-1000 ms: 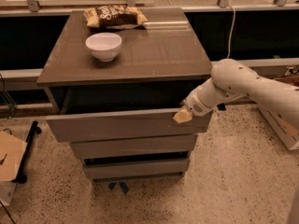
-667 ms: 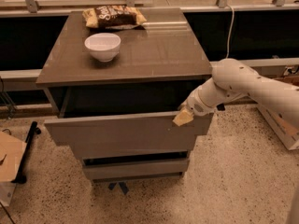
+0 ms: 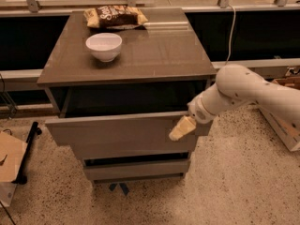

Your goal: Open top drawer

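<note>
The top drawer of a grey-brown cabinet stands pulled out toward the camera. Its wide flat front hangs forward of the cabinet body, and its dark inside shows under the cabinet top. My gripper is at the right end of the drawer front, at its upper edge, touching it. The white arm reaches in from the right. A narrower lower drawer front shows below, shut.
A white bowl and a brown snack bag sit on the cabinet top. A cardboard box lies on the floor at the left, another box at the right. A cable hangs behind. Speckled floor is in front.
The top drawer has slid further out toward the camera, and my gripper has moved with it, forward. The bowl and bag have not moved.
</note>
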Motion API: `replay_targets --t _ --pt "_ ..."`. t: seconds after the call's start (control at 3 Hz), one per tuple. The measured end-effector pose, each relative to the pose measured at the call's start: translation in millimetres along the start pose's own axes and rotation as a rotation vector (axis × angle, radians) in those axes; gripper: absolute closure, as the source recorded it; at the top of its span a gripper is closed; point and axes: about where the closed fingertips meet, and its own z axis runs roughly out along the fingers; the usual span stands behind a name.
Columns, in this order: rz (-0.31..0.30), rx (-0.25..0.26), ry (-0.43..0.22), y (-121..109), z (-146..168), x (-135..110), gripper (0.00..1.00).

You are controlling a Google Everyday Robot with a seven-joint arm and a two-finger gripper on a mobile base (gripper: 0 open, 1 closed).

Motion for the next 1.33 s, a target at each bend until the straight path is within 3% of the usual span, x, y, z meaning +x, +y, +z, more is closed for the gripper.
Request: replay_targets --t 0.33,0.67,1.0,1.33 --pt "0.041 -0.014 0.035 24.5 -4.9 20.5 0.0" --pt "0.041 -0.014 0.036 24.5 -4.9 20.5 0.0" --pt "0.021 -0.068 0.07 30.9 6.2 24.0 0.0" --pt "0.021 -0.068 0.07 31.0 6.1 23.9 0.1"
